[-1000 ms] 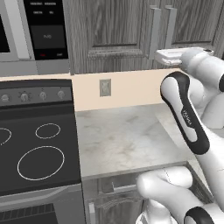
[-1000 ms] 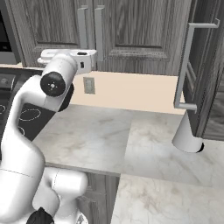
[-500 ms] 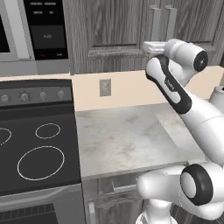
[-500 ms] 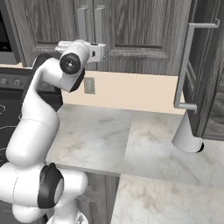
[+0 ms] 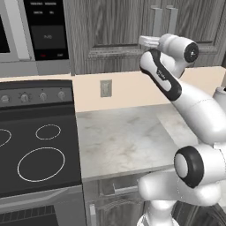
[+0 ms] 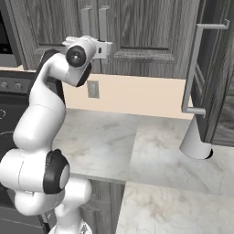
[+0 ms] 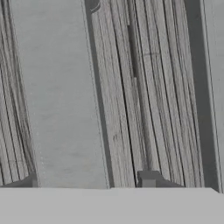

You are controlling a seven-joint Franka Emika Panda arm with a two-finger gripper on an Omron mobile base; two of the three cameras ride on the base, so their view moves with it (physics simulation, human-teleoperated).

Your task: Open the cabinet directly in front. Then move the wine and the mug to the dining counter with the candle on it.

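Dark grey wood grain runs across the back wall in the left base view, where the cabinet [image 5: 132, 31] hangs shut above a beige backsplash with a wall outlet [image 5: 106, 88]. Below it a marble table [image 5: 123, 141] meets a black stove [image 5: 37, 145] along its left edge. The white arm rises from the lower right and reaches up to the cabinet's lower rail, the hand [image 5: 150, 42] just under the paired silver bar handles [image 5: 163, 20]; from here the fingers are too small to make out.

From the right base view the same cabinet [image 6: 151, 27] fills the top, its doors closed, and the hand [image 6: 103, 48] sits at the foot of the two bar handles [image 6: 93, 20], close against the door face. A pale cylinder stands on the marble table [image 6: 119, 137] near its back right corner, well apart from the arm.

Seen from the hand view, the cabinet door [image 7: 144, 87] is very near, and one broad pale bar handle [image 7: 57, 96] runs the length of the picture. Two dark fingertips [image 7: 148, 178] show at the bottom, one on each side of the bar, standing partly apart around it. Whether they press on the handle I cannot tell.
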